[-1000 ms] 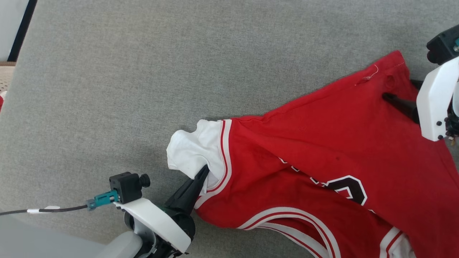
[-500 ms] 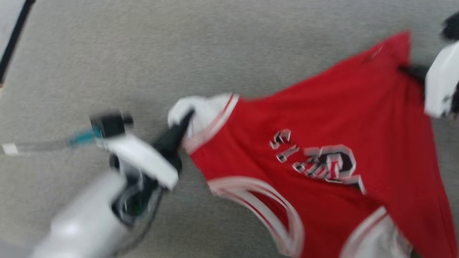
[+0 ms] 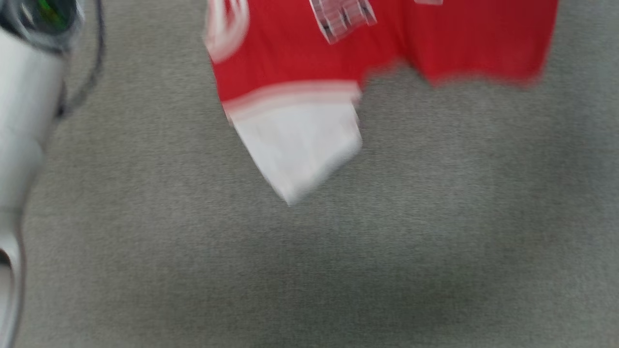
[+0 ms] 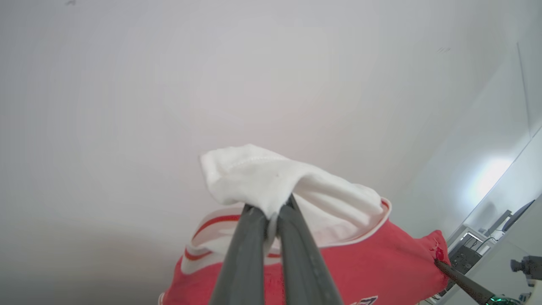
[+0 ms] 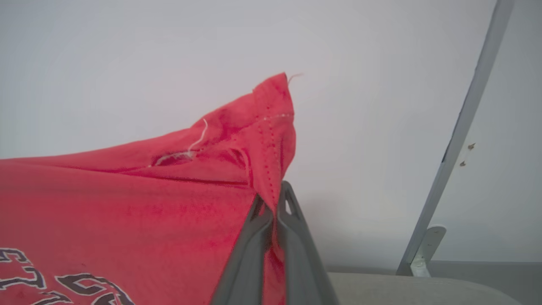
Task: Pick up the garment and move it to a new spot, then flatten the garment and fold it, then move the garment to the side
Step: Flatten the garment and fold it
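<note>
A grey fabric-covered table point(image 3: 387, 266) spans the blurred head view. Above it, at the top of that view, hangs the garment point(image 3: 300, 63), a red jersey held up between the two arms. Its long axis runs side to side, from the sleeve end on the robot's left to the hem corner on its right. In the left wrist view the garment point(image 4: 360, 262) drapes down and away from the fingers against a pale wall. In the right wrist view its red body point(image 5: 127, 190) stretches off to the left.

A pale forearm point(image 3: 24, 121) of the left arm stands along the left edge of the head view. A free white sleeve point(image 3: 300, 145) dangles from the red cloth, its point aimed toward the bottom of that view.

The left pincer point(image 4: 271, 209) is clenched on the other white sleeve, with cloth bunched over its tips. The right pincer point(image 5: 273, 198) is clenched on the red hem corner, which rises to a peak above its tips.

The black, white-edged print point(image 3: 343, 17) is smeared by motion. A loose white thread point(image 5: 199, 135) lies near the hem corner.
</note>
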{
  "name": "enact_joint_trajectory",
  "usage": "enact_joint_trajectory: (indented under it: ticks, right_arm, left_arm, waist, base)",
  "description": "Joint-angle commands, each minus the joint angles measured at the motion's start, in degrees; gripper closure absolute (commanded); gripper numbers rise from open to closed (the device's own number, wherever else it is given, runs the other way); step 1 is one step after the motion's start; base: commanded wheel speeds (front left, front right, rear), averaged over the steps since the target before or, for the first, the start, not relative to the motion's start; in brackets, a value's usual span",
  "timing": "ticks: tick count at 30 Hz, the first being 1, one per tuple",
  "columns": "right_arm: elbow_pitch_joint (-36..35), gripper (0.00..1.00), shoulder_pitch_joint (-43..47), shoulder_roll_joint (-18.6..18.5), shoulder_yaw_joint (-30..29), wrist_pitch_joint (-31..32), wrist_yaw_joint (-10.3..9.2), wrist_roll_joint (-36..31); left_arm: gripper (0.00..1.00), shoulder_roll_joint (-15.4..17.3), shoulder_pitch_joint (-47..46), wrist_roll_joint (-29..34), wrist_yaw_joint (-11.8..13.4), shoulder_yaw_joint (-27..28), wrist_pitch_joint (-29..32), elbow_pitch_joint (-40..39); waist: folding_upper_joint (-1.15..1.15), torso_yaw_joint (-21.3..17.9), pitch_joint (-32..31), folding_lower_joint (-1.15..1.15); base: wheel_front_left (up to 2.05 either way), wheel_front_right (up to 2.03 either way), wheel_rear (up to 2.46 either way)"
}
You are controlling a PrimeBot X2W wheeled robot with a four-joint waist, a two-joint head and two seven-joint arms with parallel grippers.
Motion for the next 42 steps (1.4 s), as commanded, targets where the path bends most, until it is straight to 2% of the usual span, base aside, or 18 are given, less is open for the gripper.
enact_joint_trajectory:
  ticks: [1,5,8,14,18,22,25,31,36,37,42]
  right_arm:
    - [1.2,1.00,-1.1,-0.4,-0.7,-1.3,-0.34,-0.5]
    - [6.1,1.00,-5.9,2.0,-2.4,-8.7,-0.37,-2.4]
    - [8.3,1.00,-6.3,2.8,-2.0,-12.3,-0.39,-3.4]
    - [8.6,1.00,0.4,3.7,2.1,-13.4,-0.33,-2.4]
    - [6.1,1.00,8.2,2.9,5.2,-12.7,-0.31,0.1]
    - [0.7,1.00,17.7,0.2,8.0,-12.0,-0.24,3.9]
    - [-5.9,1.00,26.1,-3.2,11.0,-12.8,-0.21,5.7]
    - [-18.4,1.00,44.4,-10.5,11.1,-13.3,-0.20,11.8]
    - [-27.6,1.00,61.9,-15.8,5.8,-14.5,-0.22,16.8]
    - [-27.6,1.00,61.9,-15.8,5.8,-14.5,-0.22,16.8]
    - [-34.2,1.00,73.4,-18.0,-0.7,-14.7,-0.29,17.6]
  left_arm:
    - [1.00,0.8,-1.5,-0.2,0.2,0.9,-0.8,0.8]
    - [1.00,0.5,-8.1,-1.0,0.2,3.4,-2.7,2.5]
    - [1.00,-0.3,-8.5,-3.2,0.2,5.1,-3.6,0.2]
    - [1.00,0.5,1.3,-6.0,0.2,1.2,-1.4,-6.8]
    - [1.00,2.2,12.9,-9.5,0.2,-0.4,-1.0,-14.1]
    - [1.00,3.8,26.0,-10.7,0.2,-2.5,-2.4,-22.4]
    - [1.00,5.3,35.5,-9.7,0.2,-4.7,-3.4,-27.6]
    - [1.00,9.7,52.7,-8.4,0.2,-5.9,-4.6,-37.3]
    - [1.00,13.9,66.4,-5.9,0.2,-4.4,-4.9,-44.5]
    - [1.00,13.9,66.4,-5.9,0.2,-4.4,-4.9,-44.5]
    - [1.00,16.5,74.0,-3.3,0.2,-1.7,-4.9,-49.3]
  waist:
    - [0.00,-0.9,0.1,0.00]
    - [0.00,-1.6,-0.5,0.00]
    - [0.00,-1.5,-1.1,0.00]
    - [0.00,-1.1,-2.0,0.00]
    - [0.00,-0.9,-2.7,0.00]
    - [0.00,0.0,-4.0,0.00]
    - [0.00,0.6,-5.2,0.00]
    - [0.00,1.7,-7.8,0.00]
    - [0.00,2.7,-9.6,0.00]
    - [0.00,2.7,-9.6,0.00]
    - [0.00,3.2,-9.6,0.00]
  base:
    - [0.00,0.00,0.00]
    - [0.00,0.00,0.00]
    - [0.00,0.00,0.00]
    - [0.00,0.00,0.00]
    - [0.00,0.00,0.00]
    - [0.00,0.00,0.00]
    - [0.00,0.00,0.00]
    - [0.00,0.00,0.00]
    - [0.00,0.00,0.00]
    - [0.00,0.00,0.00]
    - [0.00,0.00,0.00]
